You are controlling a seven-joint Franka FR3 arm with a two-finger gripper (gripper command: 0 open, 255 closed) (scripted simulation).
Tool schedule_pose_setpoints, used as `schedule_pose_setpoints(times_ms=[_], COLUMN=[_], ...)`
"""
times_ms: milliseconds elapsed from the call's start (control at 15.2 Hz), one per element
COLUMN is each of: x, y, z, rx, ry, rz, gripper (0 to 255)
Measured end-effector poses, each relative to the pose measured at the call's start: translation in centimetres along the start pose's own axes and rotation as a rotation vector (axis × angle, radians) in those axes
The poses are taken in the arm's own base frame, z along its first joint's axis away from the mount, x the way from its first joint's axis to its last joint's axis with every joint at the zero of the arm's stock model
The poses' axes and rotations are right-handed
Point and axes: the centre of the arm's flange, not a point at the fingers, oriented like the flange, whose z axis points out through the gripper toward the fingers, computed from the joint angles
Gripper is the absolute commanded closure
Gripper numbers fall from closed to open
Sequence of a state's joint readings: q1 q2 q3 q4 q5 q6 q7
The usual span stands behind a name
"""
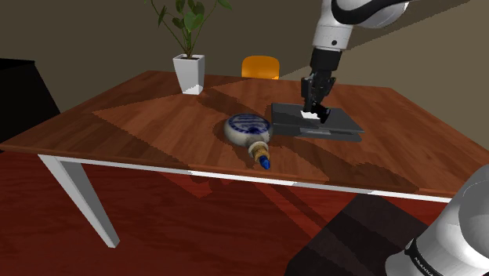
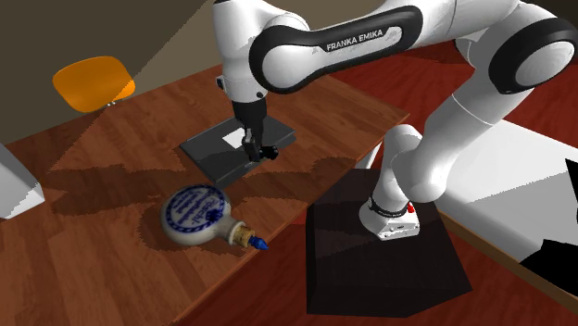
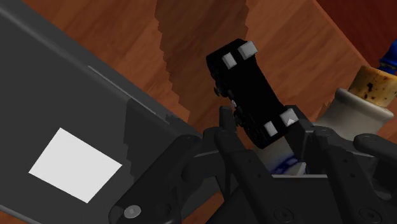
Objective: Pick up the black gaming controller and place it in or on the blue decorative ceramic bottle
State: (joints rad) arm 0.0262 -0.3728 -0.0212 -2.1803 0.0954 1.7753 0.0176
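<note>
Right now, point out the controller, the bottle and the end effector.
black controller (image 3: pixel 247 89): wrist view, middle of its body.
bottle (image 1: pixel 244 128): shoulder view, its rounded blue-patterned body.
end effector (image 1: pixel 313 114): shoulder view, midway between the fingertips.

The wooden table (image 1: pixel 141 118) carries three things. A flat dark grey slab (image 1: pixel 345 128) with a white square on top lies beside the jaws of the gripper (image 1: pixel 313 114). A blue-and-white bottle (image 1: pixel 246 128) lies on its side near the jaws, off the slab. A white planter (image 1: pixel 190 74) stands well apart from them.
</note>
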Motion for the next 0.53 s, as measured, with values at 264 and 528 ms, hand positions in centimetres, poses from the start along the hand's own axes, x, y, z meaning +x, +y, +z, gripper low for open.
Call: schedule_pose_setpoints(times_ms=[264, 528], x=[-0.1, -0.1], y=[-0.3, -0.5], z=[-2.1, -4.1], rx=[0.000, 0.000], ry=[0.000, 0.000], rz=[0.000, 0.000], gripper=[255, 255])
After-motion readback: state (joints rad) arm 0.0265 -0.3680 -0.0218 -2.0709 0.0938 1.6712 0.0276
